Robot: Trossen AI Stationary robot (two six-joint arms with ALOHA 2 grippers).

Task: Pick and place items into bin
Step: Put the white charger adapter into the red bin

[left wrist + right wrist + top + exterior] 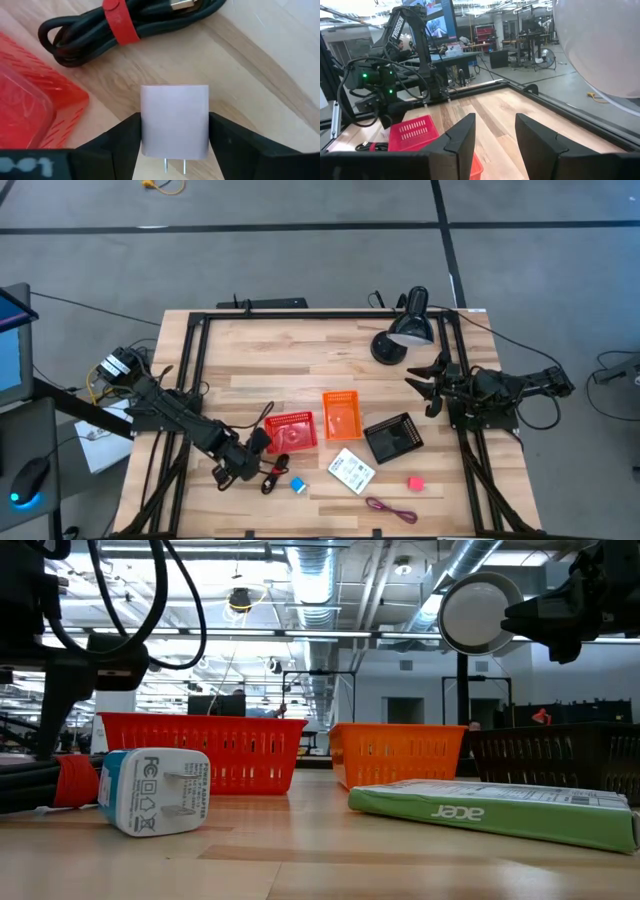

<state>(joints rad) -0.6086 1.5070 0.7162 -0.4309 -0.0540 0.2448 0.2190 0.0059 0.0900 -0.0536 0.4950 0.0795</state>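
My left gripper is shut on a pale pink cube with two metal prongs, next to the red bin; in the high view my left gripper hides the cube. Just beyond lies a coiled black cord with a red strap. The blue cube, white card, bright pink cube and maroon cord lie flat on the table. My right gripper is open and raised at the table's right side, next to the lamp. My left gripper pinches the pale pink cube between its two fingers, one on each of two opposite side faces. The fingers slant down from above. The cube's prongs point back toward the wrist. Whether it is lifted clear of the table I cannot tell.
An orange bin and a black bin stand to the right of the red one, which is empty. The black desk lamp stands at the far right. A black frame rims the table.
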